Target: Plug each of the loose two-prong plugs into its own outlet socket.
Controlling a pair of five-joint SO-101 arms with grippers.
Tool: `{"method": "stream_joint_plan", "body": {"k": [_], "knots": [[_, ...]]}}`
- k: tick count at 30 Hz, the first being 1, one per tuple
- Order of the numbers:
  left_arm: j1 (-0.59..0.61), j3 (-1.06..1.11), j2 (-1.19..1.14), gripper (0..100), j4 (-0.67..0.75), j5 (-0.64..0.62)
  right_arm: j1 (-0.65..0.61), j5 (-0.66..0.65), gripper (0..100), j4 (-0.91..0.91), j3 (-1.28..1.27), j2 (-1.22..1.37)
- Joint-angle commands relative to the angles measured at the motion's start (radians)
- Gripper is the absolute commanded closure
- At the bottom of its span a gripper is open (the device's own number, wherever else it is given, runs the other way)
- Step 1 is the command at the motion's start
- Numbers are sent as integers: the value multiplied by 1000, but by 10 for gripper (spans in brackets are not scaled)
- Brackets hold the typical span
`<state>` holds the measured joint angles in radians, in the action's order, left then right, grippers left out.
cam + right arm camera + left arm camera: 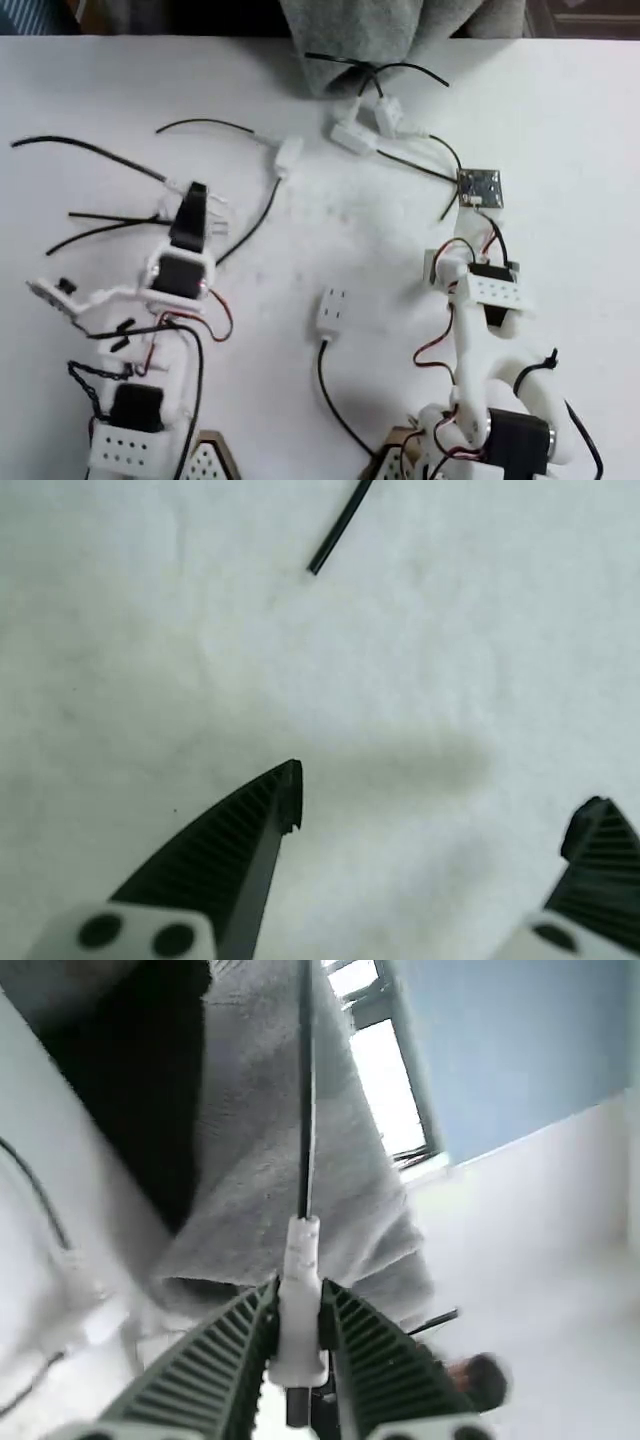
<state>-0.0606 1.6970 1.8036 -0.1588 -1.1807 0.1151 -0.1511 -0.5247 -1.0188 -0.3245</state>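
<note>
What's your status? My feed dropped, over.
Left gripper shut on a plug. Right gripper open above table. Power strip mid-table, uncovered.

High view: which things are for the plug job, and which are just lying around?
For the job:
white plastic outlet block with sockets
three loose white two-prong plugs on black cords
another white plug between the jaws of the left gripper

Just lying about:
crumpled grey cloth

no readable text, labels or numbers

Bare table [390,250] around socket [333,310], cables [110,216] clutter left
</note>
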Motion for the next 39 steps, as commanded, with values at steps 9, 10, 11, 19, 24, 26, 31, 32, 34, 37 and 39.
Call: {"method": "stream_joint_plan", "body": {"k": [9,10,11,19,24,26,31,32,34,37,39], "knots": [[-48,-3,12,976,38,-158,-47,2,598,-216,124,-91],[-65,-3,12,976,35,-158,-71,3,598,-295,167,-122],[-77,-3,12,976,35,-158,-104,3,598,-371,216,-154],[-85,-3,12,976,-5,-163,-409,-3,598,-881,736,-162],[-87,-3,12,976,-2,-160,-470,-5,598,-1119,1077,145],[-87,-3,12,976,-2,-160,-490,-5,598,-1207,1237,295],[-87,-3,12,976,-6,-160,-556,-6,655,-1201,1447,524],[-87,-3,12,976,-8,-160,-582,-17,661,-1201,1475,553],[-87,-3,12,976,-8,-160,-641,-43,664,-1201,1521,588],[-87,-3,12,976,-9,-160,-714,-48,664,-1201,1577,615],[-87,-3,12,976,-9,-160,-750,-51,663,-1199,1617,627]]}}
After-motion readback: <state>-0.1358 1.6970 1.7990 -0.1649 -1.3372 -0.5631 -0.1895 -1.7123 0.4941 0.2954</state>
